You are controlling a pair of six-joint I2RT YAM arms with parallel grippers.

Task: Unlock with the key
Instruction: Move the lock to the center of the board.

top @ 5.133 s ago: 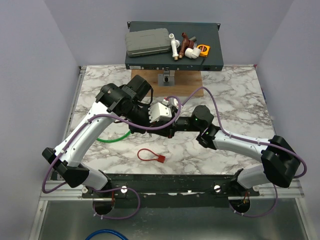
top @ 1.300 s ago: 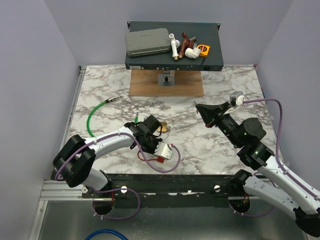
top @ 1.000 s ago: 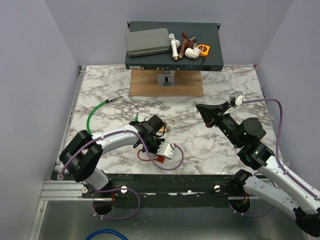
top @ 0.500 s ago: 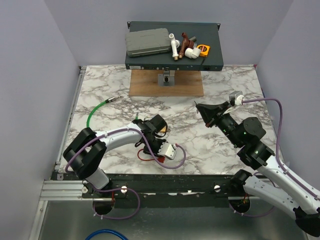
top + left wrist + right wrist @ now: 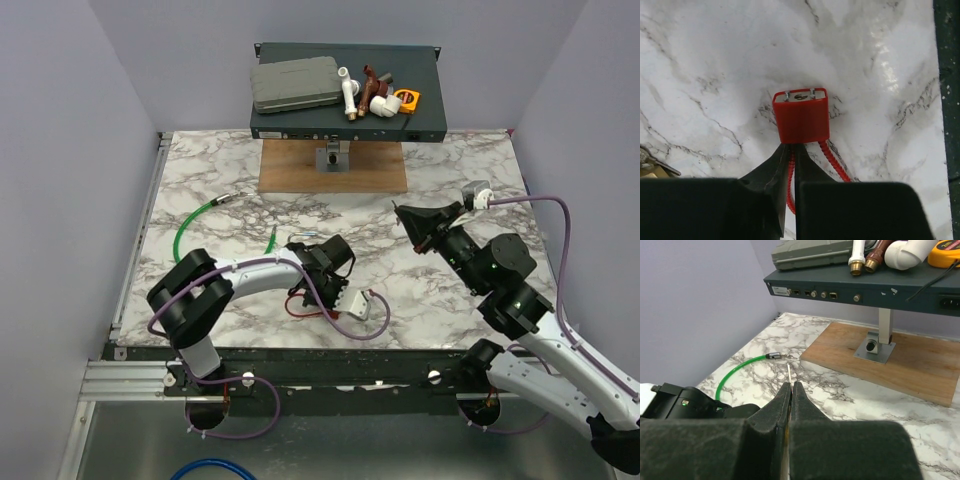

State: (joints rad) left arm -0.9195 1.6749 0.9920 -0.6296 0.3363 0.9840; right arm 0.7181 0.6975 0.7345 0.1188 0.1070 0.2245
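A red padlock point(image 5: 801, 116) with a red coiled cable shackle point(image 5: 832, 160) lies on the marble table, keyhole face turned toward the left wrist camera. My left gripper point(image 5: 791, 146) is shut on one leg of that cable, right behind the lock body. In the top view the left gripper point(image 5: 318, 298) is low over the table's front middle, with red cable point(image 5: 294, 306) showing beside it. My right gripper point(image 5: 791, 385) hovers above the table's right half, shut on the key point(image 5: 789, 374), whose thin blade pokes out past the tips. In the top view the right gripper point(image 5: 402, 212) points left.
A green cable point(image 5: 190, 225) curls at the left. A dark rack unit point(image 5: 345, 90) carrying pipes and a tape measure stands on a wooden board point(image 5: 333, 165) at the back. A brass object point(image 5: 652, 167) shows at the left wrist view's edge. The table's front edge point(image 5: 946, 100) is close.
My left arm has come down to the red padlock at the table front, and its jaws have closed onto the cable. The right arm has moved to the right and up.
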